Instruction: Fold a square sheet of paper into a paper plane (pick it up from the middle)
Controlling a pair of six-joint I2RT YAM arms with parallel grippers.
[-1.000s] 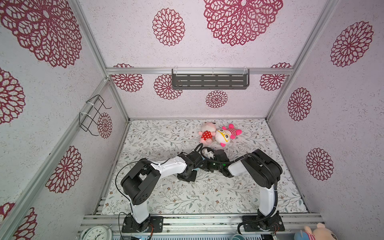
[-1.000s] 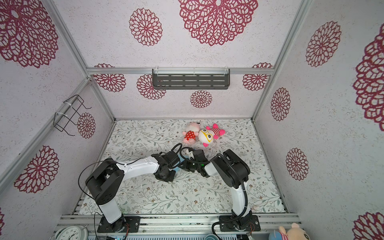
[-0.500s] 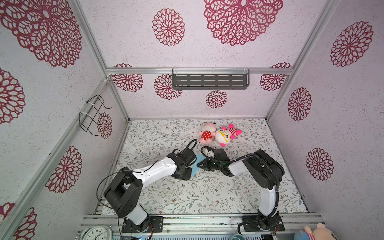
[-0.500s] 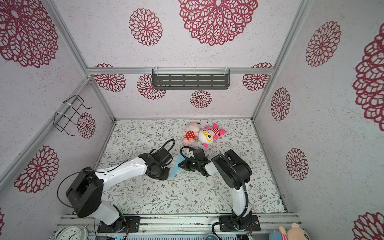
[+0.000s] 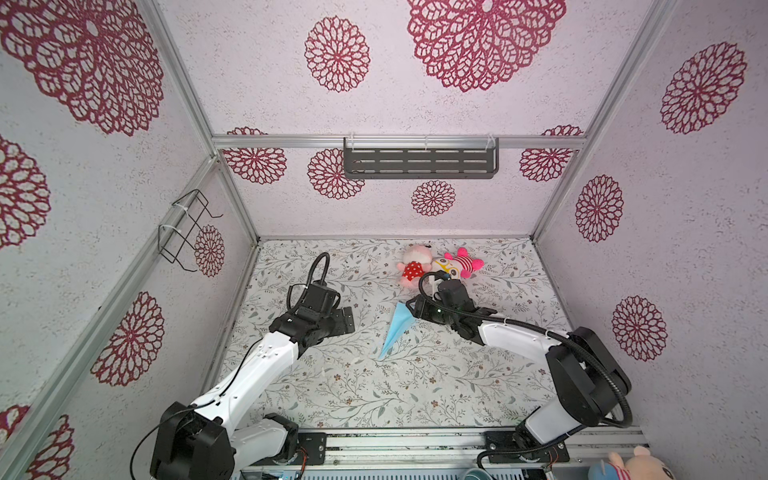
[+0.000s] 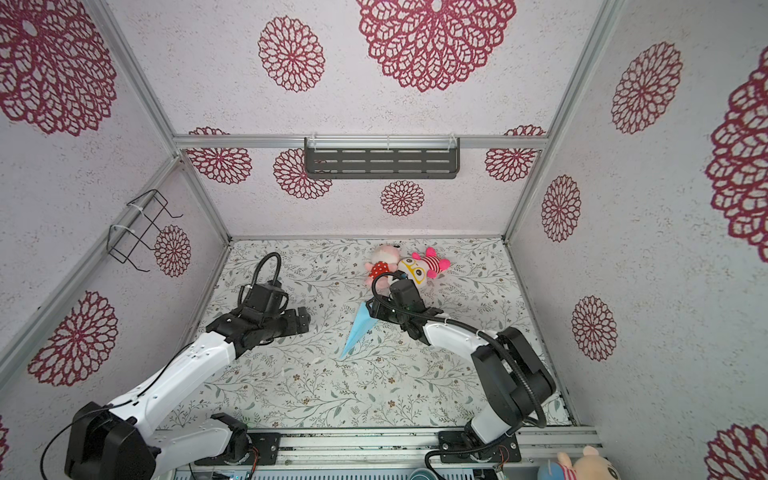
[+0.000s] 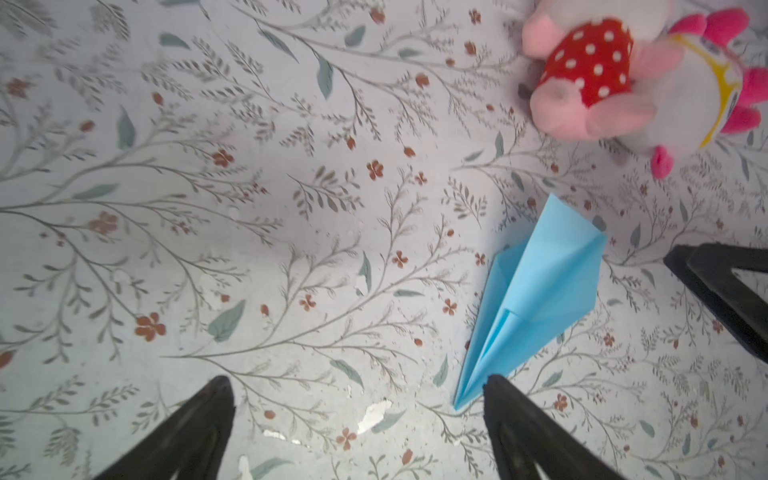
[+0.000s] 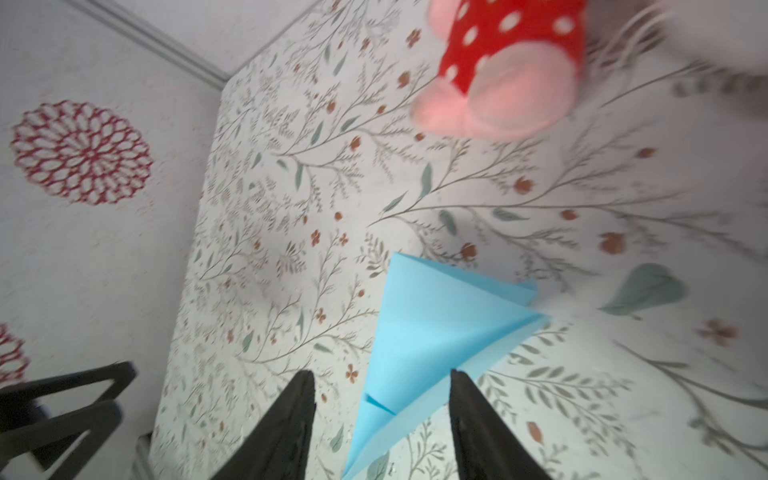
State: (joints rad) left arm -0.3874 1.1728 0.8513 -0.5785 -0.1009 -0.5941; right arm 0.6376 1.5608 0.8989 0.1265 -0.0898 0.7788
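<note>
The paper plane [image 5: 397,328] lies on the tabletop [image 5: 415,395], nose toward 7 o'clock; left fingers [image 7: 187,432] wide, right fingers [image 8: 286,428] parted, empty: folding seems done.

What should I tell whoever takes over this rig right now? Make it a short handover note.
Left gripper: open, empty, off to the left of the work.
Right gripper: open; its fingers stand apart over the paper plane, not clamped on it.
Plane: lies mid-table, nose toward the front edge, wide tail toward the plush toys at the back.
Done: the sheet is folded into a pointed dart with a centre crease.
Left: probably only to draw both arms clear; check that the folds hold.
</note>
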